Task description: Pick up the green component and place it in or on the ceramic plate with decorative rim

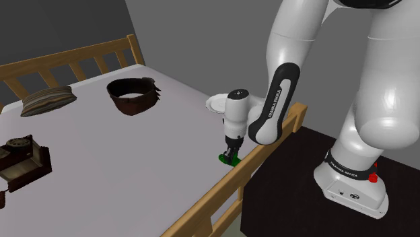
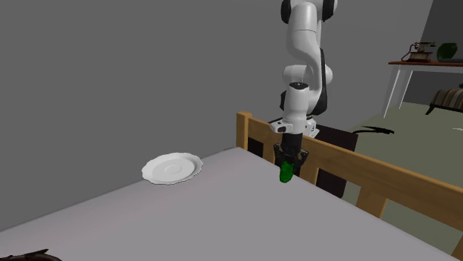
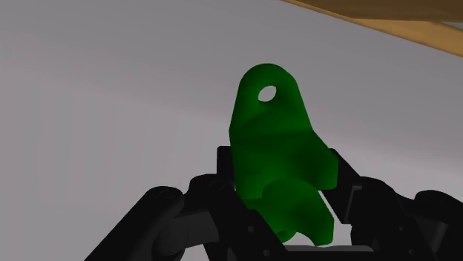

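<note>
The green component (image 3: 276,148) is a small bracket with a round hole near one end. It sits between my black fingers, which clasp it on both sides. My gripper (image 1: 231,156) points straight down near the wooden rail at the bed's edge, and the green component (image 1: 228,160) touches the grey surface there. From across the bed, the green component (image 2: 286,173) pokes out below my gripper (image 2: 288,164). The white plate (image 2: 172,167) with its scalloped rim lies on the same surface, a short way off toward the second exterior view's left. The plate (image 1: 217,103) is just beyond my hand.
A wooden rail (image 1: 235,178) runs along the bed's near edge beside my hand. Farther off lie a dark brown basket (image 1: 134,95), a striped cushion (image 1: 46,100) and an old telephone (image 1: 20,156). A wooden headboard (image 1: 74,64) bounds the far side.
</note>
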Tool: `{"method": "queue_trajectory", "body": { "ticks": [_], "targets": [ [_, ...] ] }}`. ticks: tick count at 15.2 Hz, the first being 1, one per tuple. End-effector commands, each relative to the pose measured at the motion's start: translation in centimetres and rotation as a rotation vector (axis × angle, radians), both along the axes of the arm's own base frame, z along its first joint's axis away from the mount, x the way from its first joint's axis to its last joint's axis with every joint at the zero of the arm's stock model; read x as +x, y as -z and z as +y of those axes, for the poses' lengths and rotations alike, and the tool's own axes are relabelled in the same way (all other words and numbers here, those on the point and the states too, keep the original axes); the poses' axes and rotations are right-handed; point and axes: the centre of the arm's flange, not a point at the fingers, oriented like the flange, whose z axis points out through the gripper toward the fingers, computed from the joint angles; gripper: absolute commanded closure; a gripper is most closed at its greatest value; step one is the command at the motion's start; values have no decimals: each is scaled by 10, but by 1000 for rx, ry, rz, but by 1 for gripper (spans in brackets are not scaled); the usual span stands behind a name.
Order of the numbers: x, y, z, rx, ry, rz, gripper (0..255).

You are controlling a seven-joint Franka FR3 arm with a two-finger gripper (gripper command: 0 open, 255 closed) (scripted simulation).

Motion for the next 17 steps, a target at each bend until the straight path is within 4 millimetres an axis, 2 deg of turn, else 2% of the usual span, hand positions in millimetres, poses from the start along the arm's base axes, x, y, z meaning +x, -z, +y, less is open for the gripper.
{"method": "queue_trajectory", "body": {
  "ticks": [1, 6, 17],
  "targets": [
    [-1, 1, 0, 0, 0, 3, 255],
    [0, 1, 0, 0, 0, 3, 255],
    [0, -57, 0, 0, 0, 3, 255]
  ]
}}
